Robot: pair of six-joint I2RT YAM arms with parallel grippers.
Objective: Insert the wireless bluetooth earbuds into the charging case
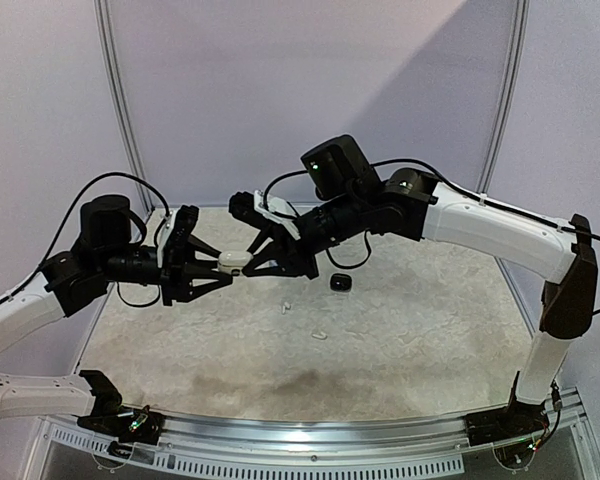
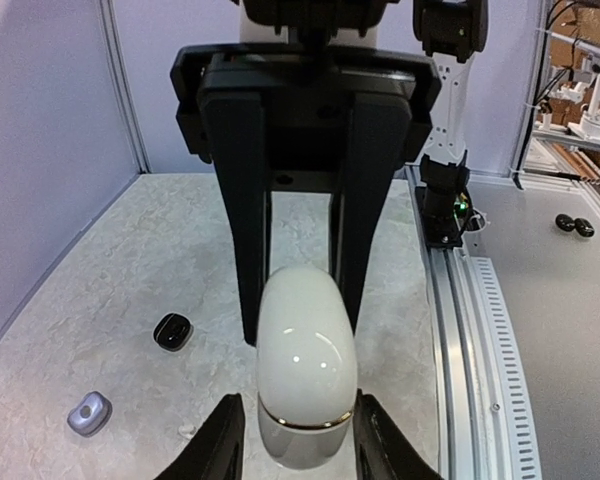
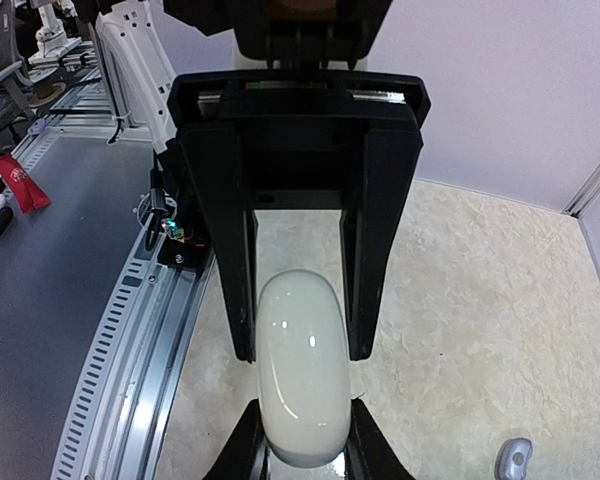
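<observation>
Two robot arms are meeting above a pale marble-patterned table; between them the right one is holding a glossy white pebble-shaped plastic charging case in mid-air. The left gripper is standing only narrowly parted, its fingers around but not yet pressing the sides of one end of the case, close to a thin seam; the right gripper is likewise nearly closed, pinching the opposite end. The lid is looking shut. Below the case, toward the right arm's side, a tiny pale earbud and a second tiny pale earbud are lying loose on the table; a small black rounded piece is sitting just beyond them, and I cannot tell whether it is a bud or a case. The robot is probably steadying the case to open it; no bud is going in yet. The next move is calling for one gripper bracing the base while the other is prising the lid at the seam, without letting the slick shell slip.
</observation>
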